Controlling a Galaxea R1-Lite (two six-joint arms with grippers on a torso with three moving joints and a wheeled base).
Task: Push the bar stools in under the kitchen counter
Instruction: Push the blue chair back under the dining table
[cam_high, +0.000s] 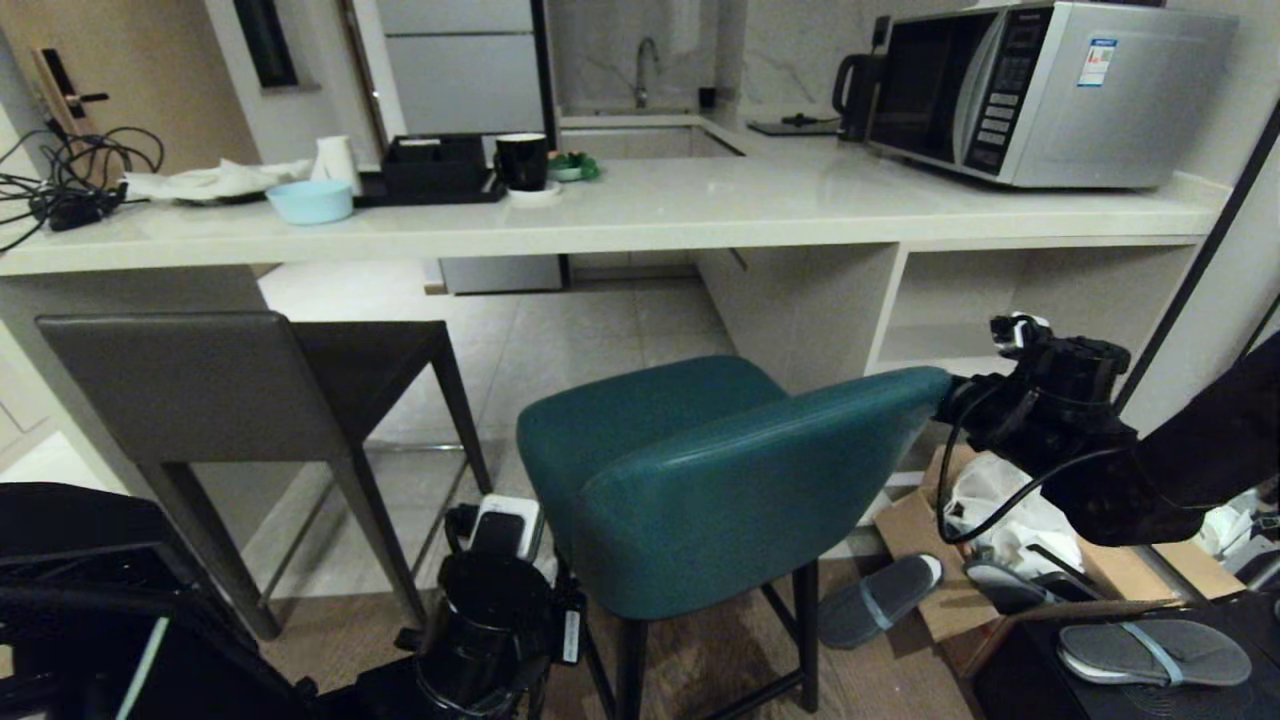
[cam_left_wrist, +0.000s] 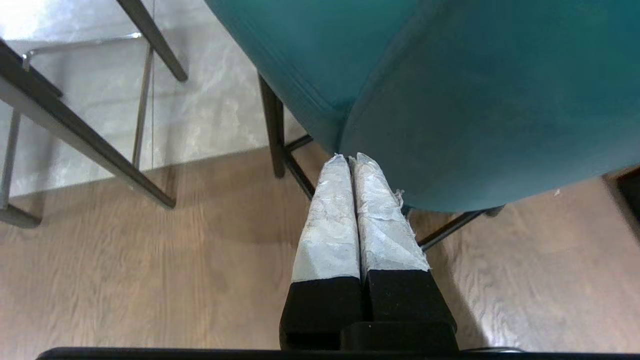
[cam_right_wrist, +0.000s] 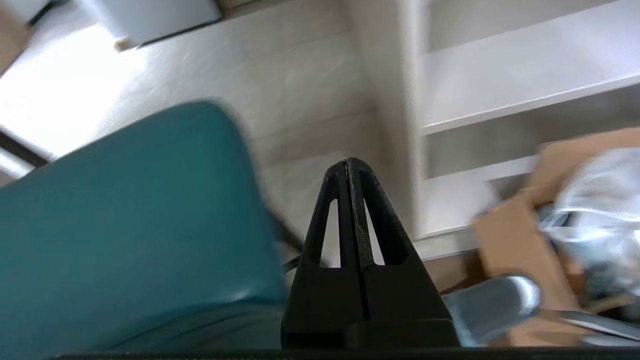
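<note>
The teal bar stool (cam_high: 700, 480) stands out from the white kitchen counter (cam_high: 640, 215), its curved back toward me. The dark grey bar stool (cam_high: 200, 390) stands to its left, its seat partly under the counter edge. My left gripper (cam_left_wrist: 348, 157) is shut and empty, its taped fingertips at the lower left edge of the teal back (cam_left_wrist: 475, 115). My left arm (cam_high: 490, 620) is low, beside the stool's legs. My right gripper (cam_right_wrist: 348, 161) is shut and empty, just off the right end of the teal back (cam_right_wrist: 125, 215). Its wrist (cam_high: 1060, 400) is level with the back's top.
A microwave (cam_high: 1040, 90), kettle (cam_high: 860, 90), black mug (cam_high: 522, 160), blue bowl (cam_high: 310, 200) and cables (cam_high: 70, 180) sit on the counter. On the floor at right lie a cardboard box (cam_high: 915, 530) and grey slippers (cam_high: 880, 600). Open white shelves (cam_high: 1040, 300) fill the counter's right end.
</note>
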